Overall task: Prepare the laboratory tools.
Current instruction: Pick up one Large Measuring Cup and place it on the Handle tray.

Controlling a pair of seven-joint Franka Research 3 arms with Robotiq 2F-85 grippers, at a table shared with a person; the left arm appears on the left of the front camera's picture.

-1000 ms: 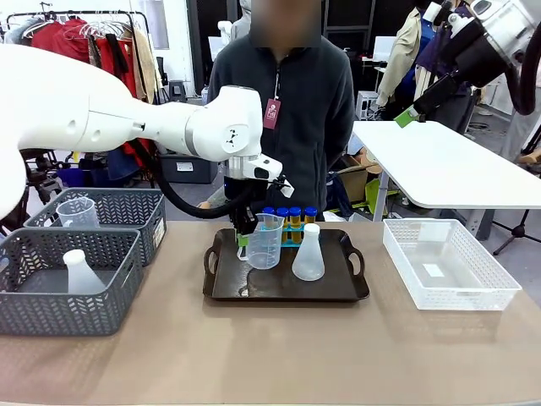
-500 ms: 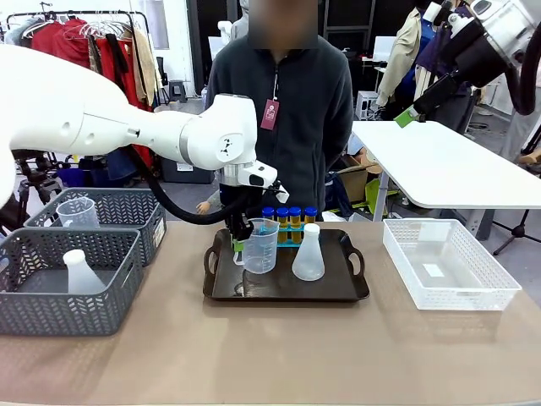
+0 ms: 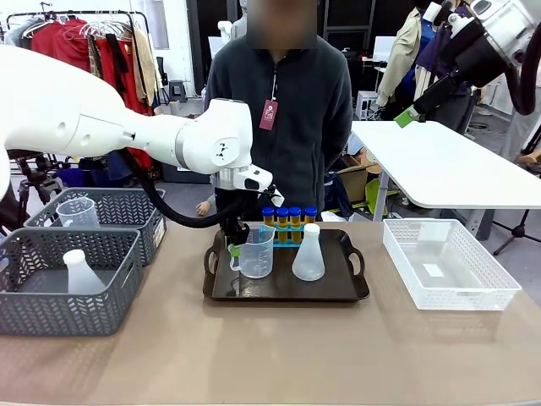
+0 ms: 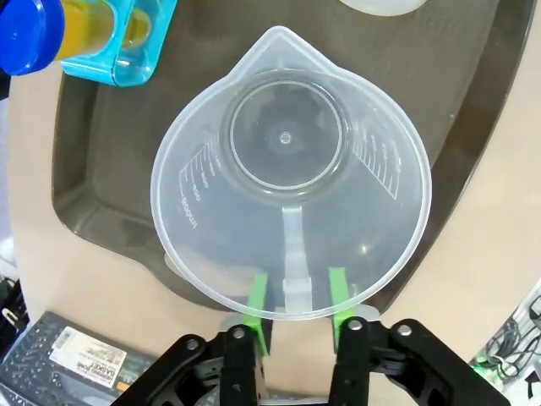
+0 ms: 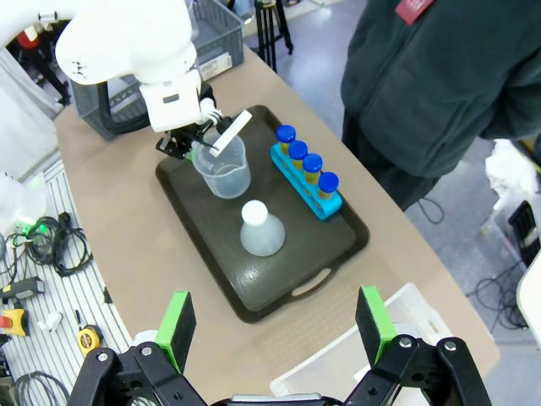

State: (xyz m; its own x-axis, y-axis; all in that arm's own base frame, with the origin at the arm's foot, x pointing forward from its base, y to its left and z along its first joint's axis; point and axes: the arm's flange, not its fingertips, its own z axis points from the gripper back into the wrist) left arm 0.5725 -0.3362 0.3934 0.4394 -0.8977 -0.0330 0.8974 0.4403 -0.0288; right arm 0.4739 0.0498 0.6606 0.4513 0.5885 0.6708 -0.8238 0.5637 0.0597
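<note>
From the front camera I see my left arm reaching in over the black handled tray (image 3: 283,292), its gripper (image 3: 236,246) down at the tray's left end, right at the handle of the clear measuring beaker (image 3: 255,254). The beaker stands upright on the tray. Just right of it stands the translucent white conical flask (image 3: 308,254), and behind both sits the small blue rack (image 3: 289,232) with four blue-capped amber tubes (image 3: 289,216) in a row. To the left, two grey mesh baskets (image 3: 63,288) hold another flask and another beaker. A clear plastic bin (image 3: 448,264) lies at the table's right. A person in a dark fleece stands at the far side.

Through my left wrist camera I look straight down into the beaker (image 4: 290,173), its spout pointing away from me. My green pads (image 4: 257,296) sit either side of the beaker's handle with a narrow gap to it on each side, so I read the jaws as slightly parted around the handle, not pinching it. The corner of the blue rack (image 4: 114,46) with one capped tube (image 4: 30,34) shows at upper left.

From my right wrist camera, high above the table, the right gripper (image 5: 275,326) stands spread wide with nothing between its pads. Below I see the tray (image 5: 211,271) with beaker (image 5: 224,169), flask (image 5: 260,230) and rack (image 5: 307,182).
</note>
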